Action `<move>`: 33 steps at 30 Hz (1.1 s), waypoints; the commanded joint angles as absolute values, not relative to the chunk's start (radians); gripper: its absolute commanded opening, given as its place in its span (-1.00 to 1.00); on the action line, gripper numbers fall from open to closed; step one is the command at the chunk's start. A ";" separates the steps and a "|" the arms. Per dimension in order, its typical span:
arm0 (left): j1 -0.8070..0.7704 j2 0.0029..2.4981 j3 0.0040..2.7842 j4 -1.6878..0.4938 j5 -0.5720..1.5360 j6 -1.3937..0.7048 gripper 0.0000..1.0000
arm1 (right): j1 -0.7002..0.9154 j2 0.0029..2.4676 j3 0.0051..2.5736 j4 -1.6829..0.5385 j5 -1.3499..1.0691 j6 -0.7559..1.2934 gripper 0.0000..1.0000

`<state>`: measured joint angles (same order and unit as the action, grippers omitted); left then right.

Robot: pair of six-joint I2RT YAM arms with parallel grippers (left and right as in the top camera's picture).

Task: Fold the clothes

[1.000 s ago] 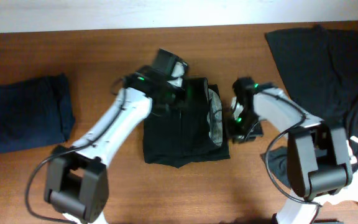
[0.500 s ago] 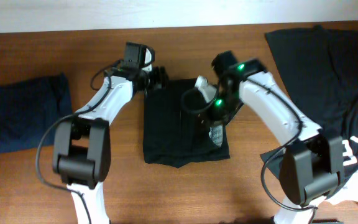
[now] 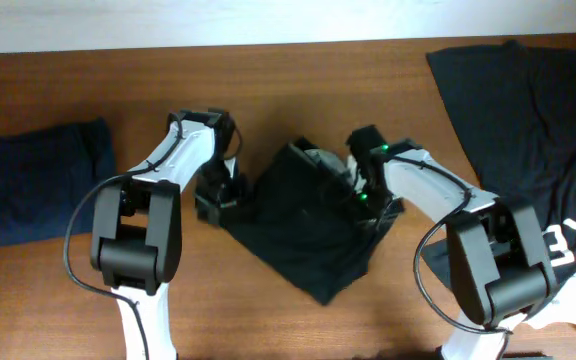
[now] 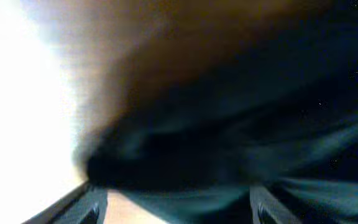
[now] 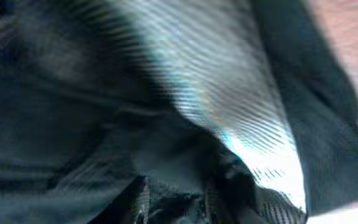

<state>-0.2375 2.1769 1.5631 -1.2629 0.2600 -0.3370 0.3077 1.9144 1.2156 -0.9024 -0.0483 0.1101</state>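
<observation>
- The black garment (image 3: 308,235) lies in the middle of the frame on the table (image 3: 88,80). It is skewed into a diamond, with its pale lining (image 3: 320,160) showing at the upper corner.
- Your left gripper (image 3: 218,192) sits at the garment's left corner. In the left wrist view its fingers (image 4: 82,205) show well apart at the bottom edge, so it reads as open, with dark cloth bunched just ahead.
- Your right gripper (image 3: 366,195) is on the upper right edge, beside the lining. Cloth fills the right wrist view and it is blurred, so I cannot tell whether the jaws are closed.
- Square the garment to the table edge before you fold it. A skewed base will probably give a crooked fold.
- Grip only the top layer at each corner, and tuck the lining inside.
- Move both arms together and keep the edge taut.
- Stay clear of the folded navy garment (image 3: 43,185) at the left and the black pile (image 3: 518,100) at the upper right.
</observation>
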 commanded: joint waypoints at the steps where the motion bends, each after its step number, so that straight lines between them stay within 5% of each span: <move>1: -0.243 2.193 1.542 -1.324 0.344 -0.247 0.45 | 0.246 1.910 1.291 -0.926 0.112 0.125 -0.30; 9: -0.237 1.982 1.610 -0.997 0.434 -0.094 0.68 | 0.242 1.893 1.452 -1.130 0.101 0.146 -0.34; 20: -0.346 2.133 1.606 -0.653 0.373 -0.070 0.10 | 0.242 1.893 1.452 -1.155 0.079 0.167 -0.35; 26: -0.393 2.264 1.606 -0.567 0.113 -0.258 0.01 | 0.242 1.893 1.452 -1.171 0.070 0.174 -0.34; 33: -0.384 2.259 1.659 -0.621 0.115 -0.283 0.12 | 0.242 1.893 1.452 -1.172 0.060 0.174 -0.34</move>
<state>-0.3988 2.2284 1.6257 -0.5644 0.1761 -0.2554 0.2409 1.9141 1.4361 -1.1706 0.0631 0.1619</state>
